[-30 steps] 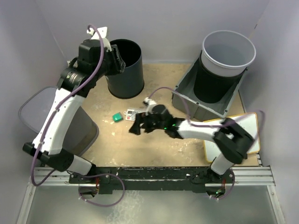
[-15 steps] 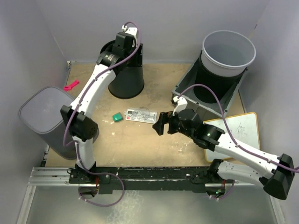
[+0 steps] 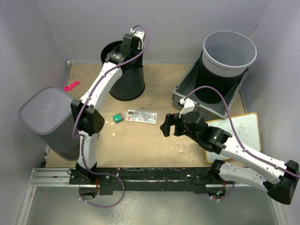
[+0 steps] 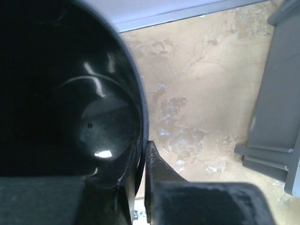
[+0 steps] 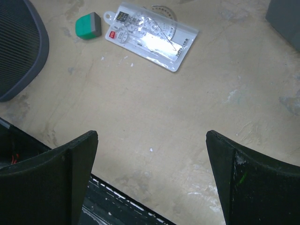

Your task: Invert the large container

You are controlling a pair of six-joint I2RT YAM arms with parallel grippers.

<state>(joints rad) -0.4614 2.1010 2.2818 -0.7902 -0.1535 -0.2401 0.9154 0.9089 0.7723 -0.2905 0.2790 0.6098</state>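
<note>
The large container [image 3: 127, 83] is a black round bin standing upright at the back of the table, its mouth facing up. My left gripper [image 3: 130, 46] is at the right side of its rim. In the left wrist view the dark inside of the container [image 4: 70, 103] fills the left half. The left gripper [image 4: 142, 146] is shut on the rim, one finger inside the wall and the other finger [image 4: 157, 164] outside. My right gripper [image 3: 168, 127] hovers over the table's middle. It [image 5: 152, 136] stands wide open with nothing between its fingers.
A green eraser [image 3: 117, 118] and a clear plastic pouch [image 3: 141, 116] lie on the table between the arms. A grey bin [image 3: 44, 117] stands at the left. At the back right, a grey tub [image 3: 185, 91] holds a light grey bucket [image 3: 228, 49]. A whiteboard [image 3: 241, 129] lies at the right, a pink clip [image 3: 71, 85] at the left.
My left arm has come down from above the container to its right rim and closed on it. My right gripper has drawn back rightward, away from the pouch.
</note>
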